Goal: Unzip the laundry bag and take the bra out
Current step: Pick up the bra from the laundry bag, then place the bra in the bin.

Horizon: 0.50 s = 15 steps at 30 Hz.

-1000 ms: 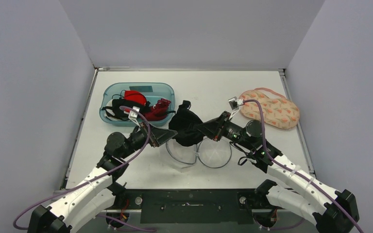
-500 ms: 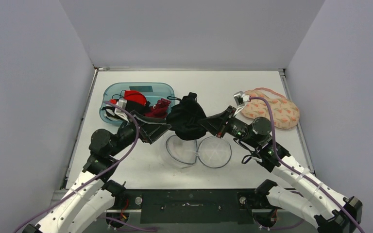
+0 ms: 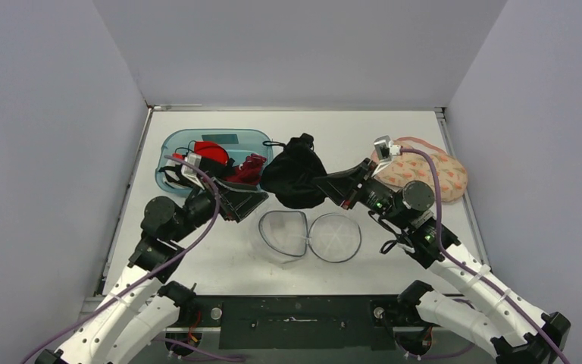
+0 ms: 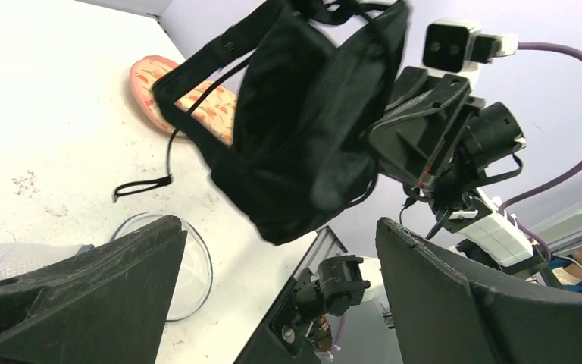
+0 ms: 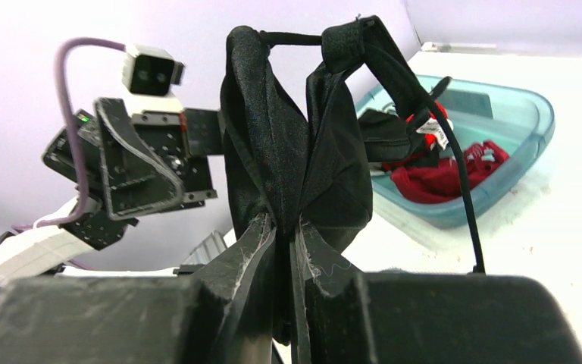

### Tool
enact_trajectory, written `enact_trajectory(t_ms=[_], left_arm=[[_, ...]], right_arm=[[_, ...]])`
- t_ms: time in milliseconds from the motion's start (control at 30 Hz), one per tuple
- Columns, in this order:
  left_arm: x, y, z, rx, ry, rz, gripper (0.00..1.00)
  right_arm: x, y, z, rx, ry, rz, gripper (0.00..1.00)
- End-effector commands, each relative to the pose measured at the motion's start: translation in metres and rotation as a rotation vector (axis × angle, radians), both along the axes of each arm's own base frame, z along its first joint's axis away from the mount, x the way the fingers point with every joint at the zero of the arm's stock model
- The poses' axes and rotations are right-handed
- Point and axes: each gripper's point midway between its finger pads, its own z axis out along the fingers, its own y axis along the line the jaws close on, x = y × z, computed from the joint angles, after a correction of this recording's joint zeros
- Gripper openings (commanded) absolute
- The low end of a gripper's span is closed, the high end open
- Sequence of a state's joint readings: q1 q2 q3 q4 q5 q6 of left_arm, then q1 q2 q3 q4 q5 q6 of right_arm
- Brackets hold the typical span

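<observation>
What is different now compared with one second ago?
The right fingers, shut on the black bra, carried it away from the laundry bag, toward the far side of the table. The open left fingers moved upward. The laundry bag, blue bin and patterned pouch stayed.

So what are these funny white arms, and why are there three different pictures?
They are two robot arms bolted to a table. One picture looks down from above. The other two come from little cameras on each wrist, so you see that arm's own fingers. The right gripper is pinched shut on a black bra, holding it up in the air. The left gripper is wide open and holds nothing. Under them lies a see-through laundry bag, opened. There is also a blue tub of clothes and a peach patterned pouch.
</observation>
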<state>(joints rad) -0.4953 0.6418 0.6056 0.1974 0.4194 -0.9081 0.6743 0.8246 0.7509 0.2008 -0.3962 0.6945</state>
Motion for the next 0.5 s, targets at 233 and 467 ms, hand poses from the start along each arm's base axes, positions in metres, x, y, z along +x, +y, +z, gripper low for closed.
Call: enact_trajectory(t_ms=[233, 467], left_arm=[[-0.013, -0.016, 0.041, -0.202, -0.064, -0.166, 0.96], [-0.012, -0.021, 0.048, -0.232, -0.073, -0.192, 0.97]], right_arm=[[-0.010, 0.007, 0.063, 0.195, -0.102, 0.082, 0.05], [-0.013, 0.016, 0.059, 0.267, -0.059, 0.146, 0.05]])
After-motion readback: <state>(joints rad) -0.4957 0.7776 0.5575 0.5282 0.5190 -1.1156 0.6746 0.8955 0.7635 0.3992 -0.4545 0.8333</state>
